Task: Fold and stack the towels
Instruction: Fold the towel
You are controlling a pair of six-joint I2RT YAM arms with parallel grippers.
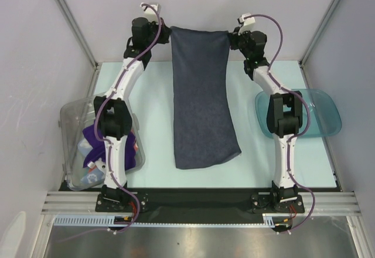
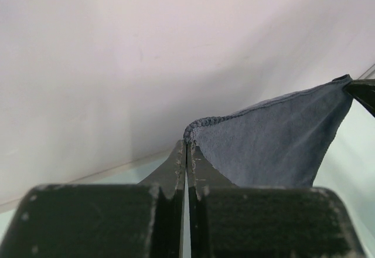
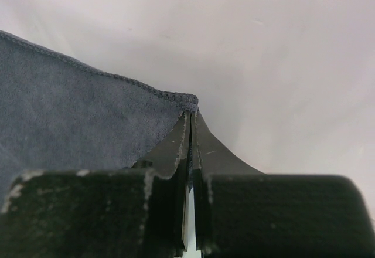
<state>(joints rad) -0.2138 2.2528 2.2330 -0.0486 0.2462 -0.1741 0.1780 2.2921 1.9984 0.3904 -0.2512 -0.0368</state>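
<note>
My left hand (image 2: 186, 146) and right hand (image 3: 191, 114) each pinch a corner of the navy towel (image 1: 202, 111); I'd fold with the edge between them taut and level.

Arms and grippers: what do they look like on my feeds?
The left arm and right arm match: white links, black joint housings, and a purple cable trailing along each. The left gripper and right gripper are black and wedge-shaped, with scuffed, whitish edges. No markings show.

Navy-grey towel (image 1: 202, 99) hangs stretched flat; purple towel (image 1: 92, 139) lies crumpled left.
</note>
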